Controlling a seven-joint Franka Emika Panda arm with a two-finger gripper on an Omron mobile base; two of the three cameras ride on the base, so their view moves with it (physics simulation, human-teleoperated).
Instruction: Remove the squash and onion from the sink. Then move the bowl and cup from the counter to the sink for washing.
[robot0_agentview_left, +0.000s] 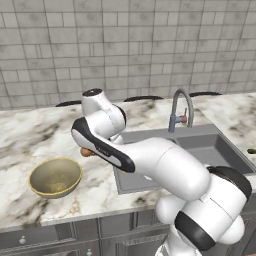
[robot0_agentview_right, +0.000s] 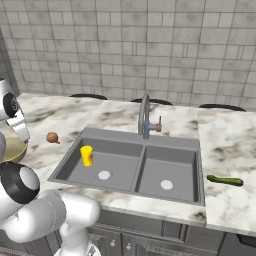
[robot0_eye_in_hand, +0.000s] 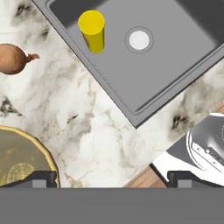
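Observation:
The yellow cup (robot0_eye_in_hand: 92, 30) stands upright in the left basin of the grey sink (robot0_eye_in_hand: 175, 61), near its white drain; it also shows as the cup (robot0_agentview_right: 87, 155) in the sink (robot0_agentview_right: 125, 172). On the marble counter left of the sink lies the reddish-brown onion (robot0_agentview_right: 52, 137), also the onion (robot0_eye_in_hand: 11, 59). The green squash (robot0_agentview_right: 225, 180) lies on the counter right of the sink. Further left sits the olive-gold bowl (robot0_agentview_left: 55, 177), its rim (robot0_eye_in_hand: 46, 155) beside my left fingertip. My gripper (robot0_eye_in_hand: 112, 179) hangs open above the counter between bowl and sink, holding nothing.
A gooseneck faucet (robot0_agentview_right: 145, 117) rises behind the sink's middle. The right basin (robot0_agentview_right: 167, 172) holds nothing but its drain. A tiled wall closes the back. My own white arm (robot0_agentview_left: 165, 165) crosses over the sink's front left corner.

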